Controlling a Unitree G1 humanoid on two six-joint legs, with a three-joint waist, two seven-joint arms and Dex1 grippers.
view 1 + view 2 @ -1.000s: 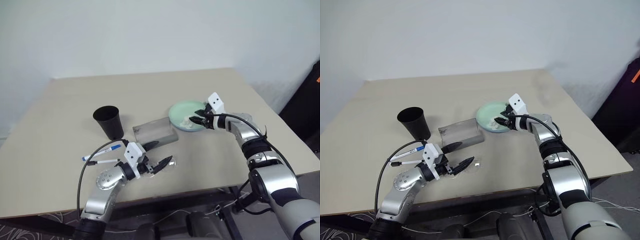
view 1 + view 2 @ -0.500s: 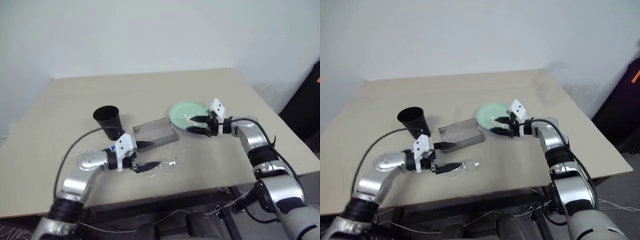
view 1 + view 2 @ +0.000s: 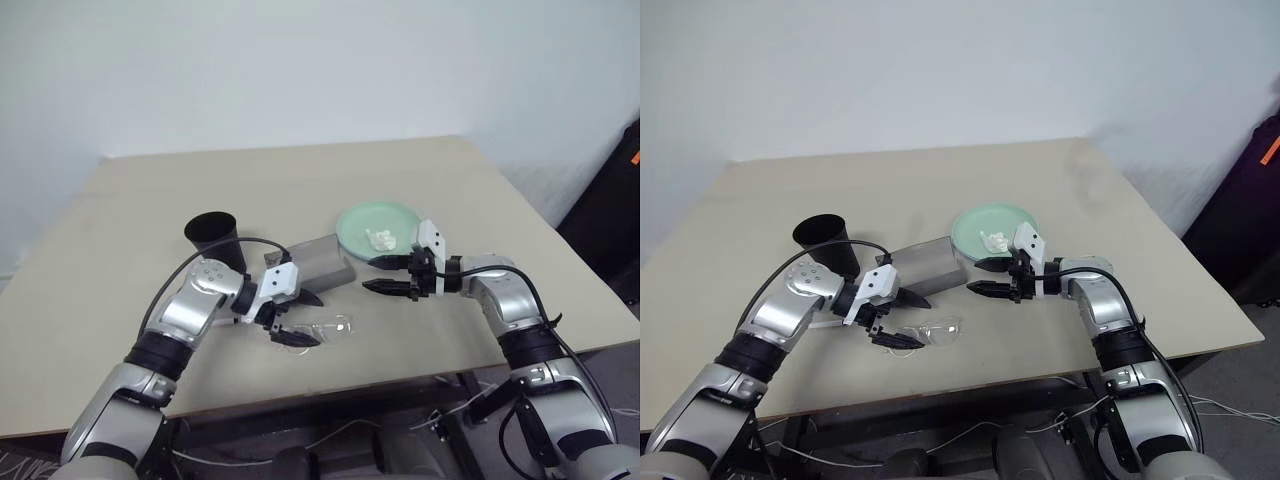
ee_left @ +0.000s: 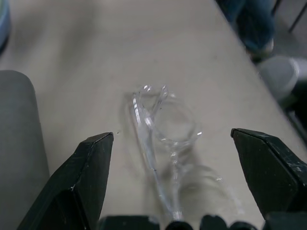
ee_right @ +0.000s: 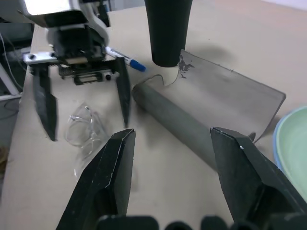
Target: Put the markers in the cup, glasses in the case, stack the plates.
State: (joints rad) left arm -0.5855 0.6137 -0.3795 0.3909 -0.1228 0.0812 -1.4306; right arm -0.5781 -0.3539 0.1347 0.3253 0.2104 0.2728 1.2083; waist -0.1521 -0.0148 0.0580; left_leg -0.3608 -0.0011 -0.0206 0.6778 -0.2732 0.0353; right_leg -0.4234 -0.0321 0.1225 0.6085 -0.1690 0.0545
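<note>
Presently on the bench: one black cup, one grey case with its lid open, one pair of clear glasses, one mint green plate whose light blue rim shows in the right wrist view, and one blue-capped marker lying beyond the cup.

Glasses lie flat near the front edge, just in front of the case. Left gripper stands wide open and empty, fingers either side of the glasses. Right gripper is part-open, empty, between plate and case.

Versus one second ago: the left gripper has swung round to face the glasses from the cup side; the right gripper has withdrawn from over the plate toward the front edge.

Left wrist view shows the folded glasses between the black fingers.
</note>
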